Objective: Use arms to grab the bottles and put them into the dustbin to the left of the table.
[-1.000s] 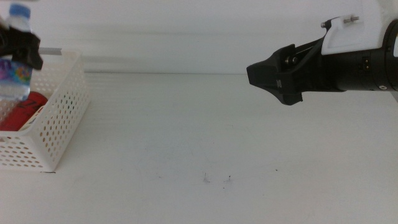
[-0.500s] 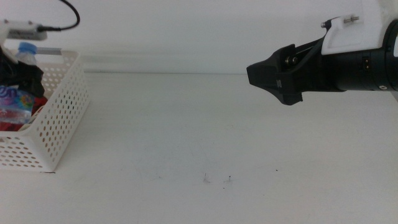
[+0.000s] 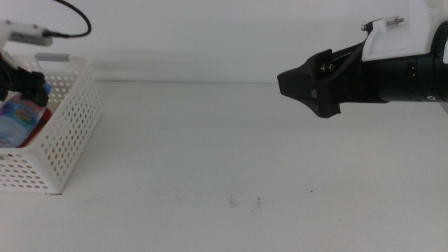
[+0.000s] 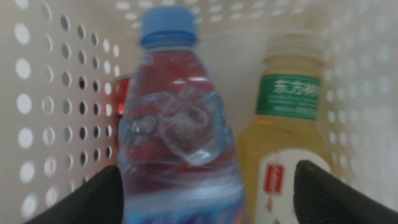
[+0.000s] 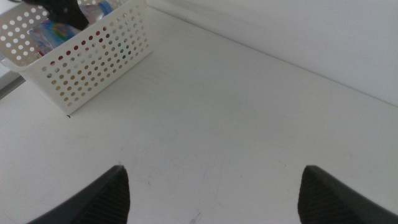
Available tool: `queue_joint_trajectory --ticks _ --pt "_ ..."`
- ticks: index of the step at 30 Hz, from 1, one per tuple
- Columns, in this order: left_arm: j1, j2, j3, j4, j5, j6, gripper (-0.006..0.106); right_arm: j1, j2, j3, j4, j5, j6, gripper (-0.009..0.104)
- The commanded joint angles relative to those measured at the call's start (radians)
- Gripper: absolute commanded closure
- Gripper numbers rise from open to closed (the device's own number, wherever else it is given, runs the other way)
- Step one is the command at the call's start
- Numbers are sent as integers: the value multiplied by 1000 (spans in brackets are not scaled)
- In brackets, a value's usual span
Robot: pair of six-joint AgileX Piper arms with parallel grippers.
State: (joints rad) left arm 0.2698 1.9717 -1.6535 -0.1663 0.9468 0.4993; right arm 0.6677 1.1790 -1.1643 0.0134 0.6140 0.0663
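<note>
The white perforated dustbin (image 3: pixel 63 150) stands at the table's left edge. My left gripper (image 3: pixel 21 80) hangs over it with its jaws spread. In the left wrist view the clear water bottle with blue cap (image 4: pixel 177 137) lies in the bin between the open jaws of my left gripper (image 4: pixel 205 202), and the right jaw is clear of it. The yellow tea bottle (image 4: pixel 289 137) lies beside it and the red can (image 4: pixel 123 93) behind it. My right gripper (image 3: pixel 308 87) is open and empty, held above the table at the right.
The white table (image 3: pixel 210 154) has a few dark specks (image 3: pixel 245 201) near the front. The right wrist view shows the dustbin (image 5: pixel 93 62) far off, with bare tabletop (image 5: pixel 217 124) below the right gripper (image 5: pixel 211 199).
My left gripper came down into the dustbin with the water bottle, which now lies inside, and the jaws stand apart from it. The right arm has not moved.
</note>
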Motion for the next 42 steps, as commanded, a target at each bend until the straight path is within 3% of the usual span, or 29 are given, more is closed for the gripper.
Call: queue_joint_trajectory --ticks 1,11,15,19,29,42 --pt "-17 -34 -18 -1 33 -13 7 3 -6 -8 -4 -7 -10 9" --pt "-133 -208 -44 115 126 -244 7 3 -6 -8 -4 -7 -10 9" --pt "-193 -299 -39 42 171 -325 7 3 -6 -8 -4 -7 -10 9" --pt "-281 -430 41 -78 165 -247 7 3 -6 -8 -4 -7 -10 9" --pt "-515 -879 473 -67 -266 -274 7 3 -6 -8 -4 -7 -10 9" --pt "-514 -971 525 -44 -237 -294 7 3 -6 -8 -4 -7 -10 9"
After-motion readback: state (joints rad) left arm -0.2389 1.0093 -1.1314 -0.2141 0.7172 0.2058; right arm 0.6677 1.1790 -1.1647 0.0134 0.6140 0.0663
